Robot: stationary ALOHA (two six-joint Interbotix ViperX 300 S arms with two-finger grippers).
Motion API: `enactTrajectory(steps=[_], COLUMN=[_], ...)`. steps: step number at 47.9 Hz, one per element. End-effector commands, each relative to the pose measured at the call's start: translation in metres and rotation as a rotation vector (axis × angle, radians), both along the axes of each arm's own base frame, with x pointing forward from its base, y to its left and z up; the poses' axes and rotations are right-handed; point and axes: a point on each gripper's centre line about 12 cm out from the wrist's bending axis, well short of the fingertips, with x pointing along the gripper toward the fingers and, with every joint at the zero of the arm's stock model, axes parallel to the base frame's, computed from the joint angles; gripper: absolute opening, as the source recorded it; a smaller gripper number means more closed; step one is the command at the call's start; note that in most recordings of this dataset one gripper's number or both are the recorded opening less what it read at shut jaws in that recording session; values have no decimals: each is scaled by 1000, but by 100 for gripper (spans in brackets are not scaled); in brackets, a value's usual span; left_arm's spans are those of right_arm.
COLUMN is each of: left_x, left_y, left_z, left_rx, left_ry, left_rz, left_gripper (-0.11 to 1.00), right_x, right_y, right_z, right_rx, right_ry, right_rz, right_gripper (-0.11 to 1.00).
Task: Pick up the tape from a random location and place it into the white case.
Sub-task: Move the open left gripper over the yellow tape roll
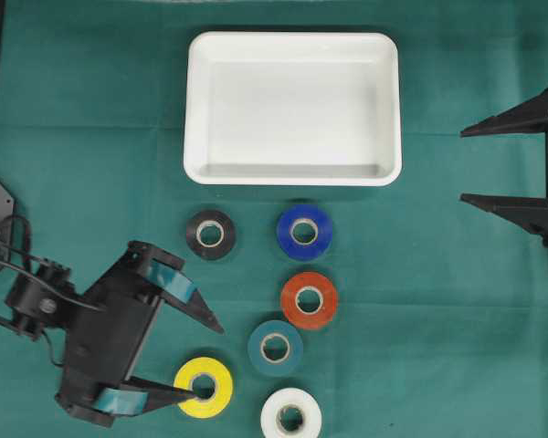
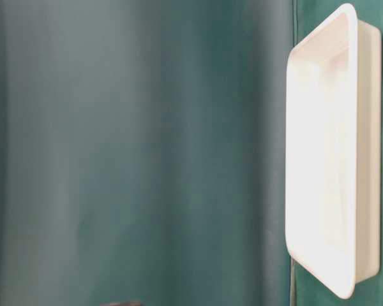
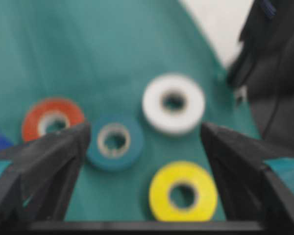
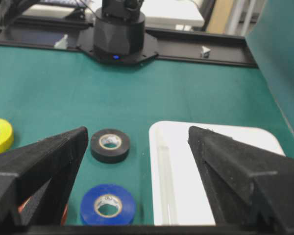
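Teal roll [image 1: 275, 348] beside yellow roll [image 1: 205, 387]

Left claw [image 1: 205, 358] is hanging wide open over yellow tape [image 1: 204, 387], five other rolls sitting below the white case [image 1: 292, 173], right claw [image 1: 463, 165] gaping at edge.
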Motion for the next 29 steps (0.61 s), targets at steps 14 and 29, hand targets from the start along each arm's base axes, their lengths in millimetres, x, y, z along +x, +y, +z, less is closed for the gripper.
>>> enactTrajectory(steps=[14, 29], left_x=[23, 29], left_y=[-5, -6], left_z=[17, 15], left_rx=[106, 152], left_ry=[239, 342], left_rz=[9, 10], left_gripper=[97, 97], right_x=[3, 3], right_y=[0, 0], right_z=[9, 7], right_rx=[1, 2], right_ry=[-5, 17], right_rz=[-2, -2], right_gripper=[91, 91])
